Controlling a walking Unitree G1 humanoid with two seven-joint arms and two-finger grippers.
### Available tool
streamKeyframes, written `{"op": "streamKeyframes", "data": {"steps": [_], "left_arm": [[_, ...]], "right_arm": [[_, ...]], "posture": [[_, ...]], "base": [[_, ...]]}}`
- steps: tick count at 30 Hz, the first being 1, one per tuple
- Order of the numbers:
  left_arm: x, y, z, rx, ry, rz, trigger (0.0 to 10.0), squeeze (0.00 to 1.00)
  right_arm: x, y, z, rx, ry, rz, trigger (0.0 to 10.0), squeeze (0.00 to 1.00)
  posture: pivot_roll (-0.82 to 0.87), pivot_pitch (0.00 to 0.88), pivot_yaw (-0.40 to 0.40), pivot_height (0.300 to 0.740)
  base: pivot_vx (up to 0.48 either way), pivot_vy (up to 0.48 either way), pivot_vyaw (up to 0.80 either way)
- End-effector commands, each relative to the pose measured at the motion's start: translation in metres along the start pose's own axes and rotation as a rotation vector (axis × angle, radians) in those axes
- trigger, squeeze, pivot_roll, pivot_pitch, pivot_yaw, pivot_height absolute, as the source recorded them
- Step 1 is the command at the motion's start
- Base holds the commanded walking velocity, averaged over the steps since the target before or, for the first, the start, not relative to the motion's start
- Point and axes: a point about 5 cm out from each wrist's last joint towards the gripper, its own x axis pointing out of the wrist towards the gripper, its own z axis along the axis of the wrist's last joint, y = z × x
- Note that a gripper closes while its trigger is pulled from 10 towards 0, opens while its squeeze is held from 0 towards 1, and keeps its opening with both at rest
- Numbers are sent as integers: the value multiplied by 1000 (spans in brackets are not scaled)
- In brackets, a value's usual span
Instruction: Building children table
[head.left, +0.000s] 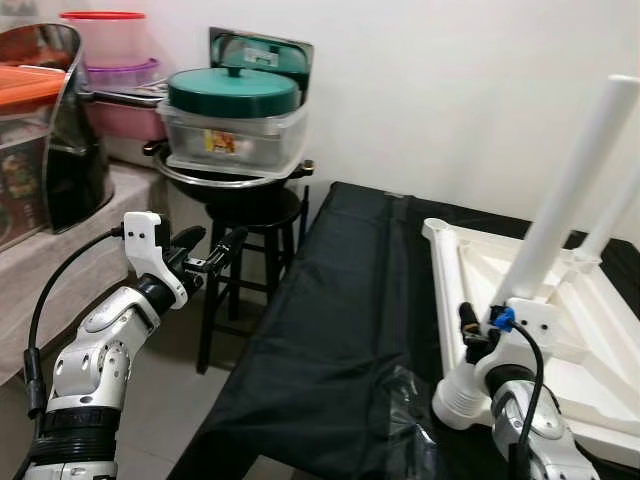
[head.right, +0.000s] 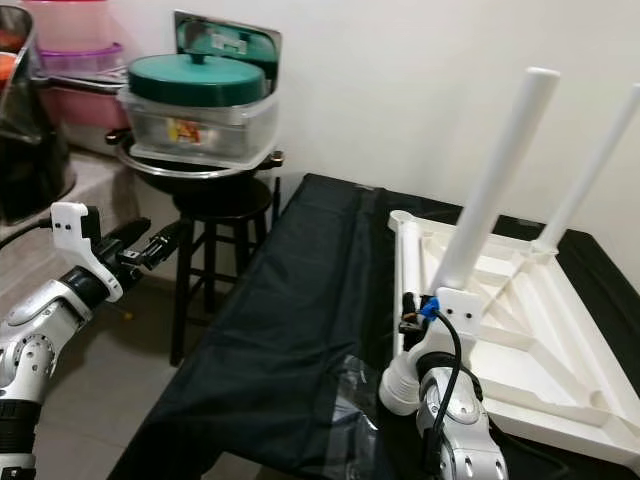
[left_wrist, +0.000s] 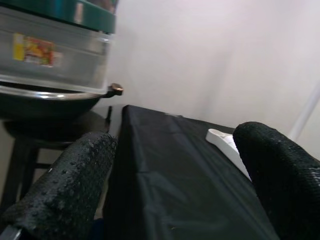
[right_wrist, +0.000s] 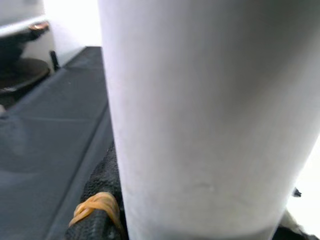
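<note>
The white children's table top lies upside down on a black cloth. Two white legs stand up from it: a near leg and a far leg. My right gripper is shut on the near leg just above its base at the top's front left corner. In the right wrist view the leg fills the space beside a black finger with an orange rubber band. My left gripper is open and empty, held out over the floor left of the cloth, its fingers wide apart.
A dark stool stands just past the left gripper, carrying a wok and a clear box with a green lid. A counter with plastic containers runs along the left. A clear plastic sheet lies on the cloth's near edge.
</note>
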Motion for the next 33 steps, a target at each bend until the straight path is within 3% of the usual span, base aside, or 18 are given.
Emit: {"op": "streamKeyframes", "data": {"steps": [1, 6, 33], "left_arm": [[-1, 0, -4, -3, 17, 2, 10000, 0], [-1, 0, -5, -5, 19, 3, 10000, 0], [-1, -1, -6, -3, 20, 10, 10000, 0]], "right_arm": [[-6, -4, -43, -52, 236, -36, 0, 0], [-5, 2, -42, -83, 245, -36, 0, 0], [0, -2, -35, -108, 228, -63, 0, 0]], "posture": [[28, 0, -60, 740], [28, 0, -62, 740], [25, 0, -66, 740]], "base": [[0, 0, 0], [0, 0, 0], [0, 0, 0]]}}
